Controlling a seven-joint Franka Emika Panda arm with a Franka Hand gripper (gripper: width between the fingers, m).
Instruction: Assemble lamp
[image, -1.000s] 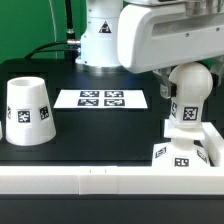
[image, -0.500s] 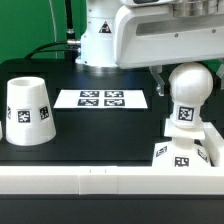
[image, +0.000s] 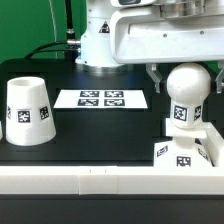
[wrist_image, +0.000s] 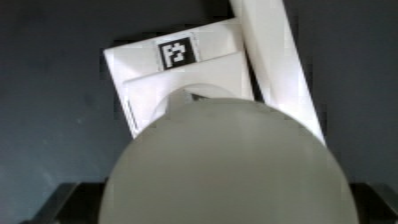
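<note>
- Three white lamp parts show in the exterior view, all on the black counter (image: 110, 125): the shade (image: 28, 110), the bulb (image: 188, 95) and the base (image: 185, 152).
- The shade, the one cup-like part, stands alone at the exterior view's left with its wide end down and its narrow end up. It is well apart from the other parts, and what lies inside it cannot be seen.
- The marker board (image: 102, 99) lies flat between the shade and the bulb, touching neither.
- The base sits at the exterior view's right, just behind the white rail (image: 90, 180) that runs along the front edge.
- The bulb stands upright on the base, round end up, with a tag on its neck.
- The pincer (image: 185, 80) hangs over the bulb's round top with its fingers spread. One finger is on each side of the globe, and each finger's pad presses against the bulb.
- In the wrist view the bulb (wrist_image: 222, 165) fills the lower middle as a pale dome.
- Beyond the bulb is the base (wrist_image: 151, 85) with one tag near its corner, the rail (wrist_image: 276, 50) lying right alongside it, and dark counter around them.
- The pincer's fingers cannot be made out clearly in this view.
</note>
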